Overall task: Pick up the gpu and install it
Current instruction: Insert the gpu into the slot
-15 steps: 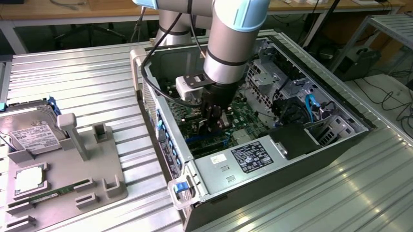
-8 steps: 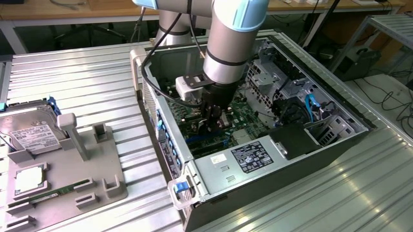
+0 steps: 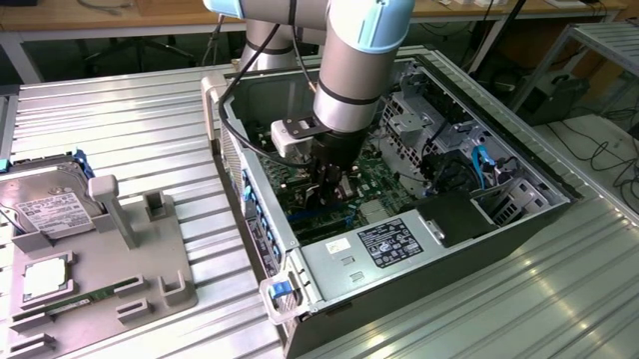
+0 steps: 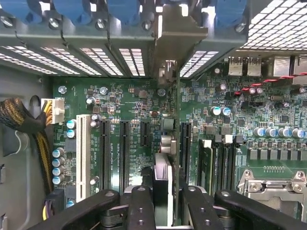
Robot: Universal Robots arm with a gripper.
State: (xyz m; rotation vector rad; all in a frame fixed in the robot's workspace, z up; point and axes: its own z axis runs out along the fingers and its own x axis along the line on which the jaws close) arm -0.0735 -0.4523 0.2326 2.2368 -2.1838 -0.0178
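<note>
The gpu [image 4: 163,168] shows edge-on in the wrist view, standing upright over the green motherboard [image 4: 124,96]. Its silver bracket [image 4: 169,43] lies against the case's rear slot wall. My gripper [image 4: 164,197] is shut on the card, with one black finger [image 4: 140,203] on each side of it. The card sits in line with the black expansion slots [image 4: 123,153], between two of them; whether it is seated I cannot tell. In the exterior view my gripper [image 3: 330,187] reaches down inside the open computer case [image 3: 399,258], and the gpu [image 3: 322,202] is a dark shape below it.
A bundle of power cables [image 4: 29,129] runs along one side of the board, with memory sticks [image 4: 207,163] and the CPU socket [image 4: 273,184] on the other. At the exterior view's left, a grey fixture [image 3: 130,284] holds a hard drive [image 3: 45,206] and a memory stick [image 3: 95,295].
</note>
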